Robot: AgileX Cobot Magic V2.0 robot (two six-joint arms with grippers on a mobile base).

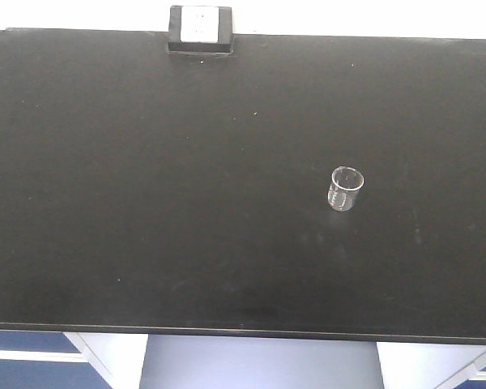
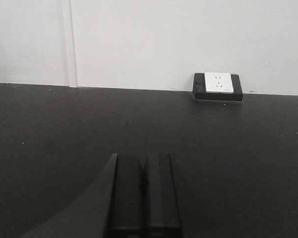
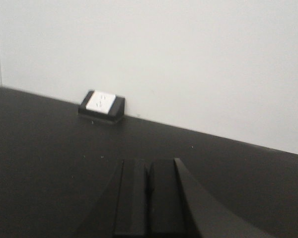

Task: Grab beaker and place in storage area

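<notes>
The beaker (image 1: 346, 188), a small clear glass cylinder, stands upright on the storage area (image 1: 146, 203), a wide matte black benchtop, right of centre in the front view. No arm shows in that view. In the left wrist view my left gripper (image 2: 144, 157) is shut, its two black fingers pressed together with nothing between them. My right gripper (image 3: 149, 162) is likewise shut and empty in the right wrist view. The beaker appears in neither wrist view.
A black-framed white outlet box (image 1: 199, 27) sits at the benchtop's back edge against a white wall, also seen as the outlet box (image 2: 218, 85) and outlet box (image 3: 102, 105). Blue and white cabinet fronts (image 1: 32, 356) lie below the front edge.
</notes>
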